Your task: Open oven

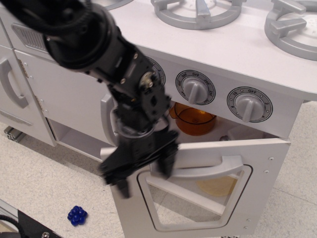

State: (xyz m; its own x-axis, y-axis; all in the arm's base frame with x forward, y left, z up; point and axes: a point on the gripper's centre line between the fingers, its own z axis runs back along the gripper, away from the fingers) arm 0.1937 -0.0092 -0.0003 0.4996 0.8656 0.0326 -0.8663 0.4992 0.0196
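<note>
Speckled grey floor (44,183) runs along the foot of a white toy kitchen, whose top carries grey burner rings (198,12).

Tool (143,168): black, motion-blurred, hanging low in front of the oven (213,163) at the left end of its door. Its fingers (166,161) point downward and stand apart, with a visible gap between them; they grip nothing. One finger overlaps the left end of the bar handle (213,166); contact cannot be confirmed because of the blur.

Oven: directly to the right of the tool. Its door (267,198) is swung outward, well clear of the frame, hinged at the right, with the rounded clear window (193,203) facing forward. The cavity behind the door is exposed.

Inside the cavity, up and to the right of the tool, sits an orange translucent cup (195,119). A small object lies farther right on the oven shelf; too small to identify.

Dials (197,88): two are fully visible above and right of the tool, marked OFF at the top; a third is largely hidden behind the arm (84,34).

Cupboard door (64,99) with a vertical grey handle stands to the left, behind the arm.

Blue bead-like object (77,215) lies on the floor, below and left of the tool, well apart from it.
</note>
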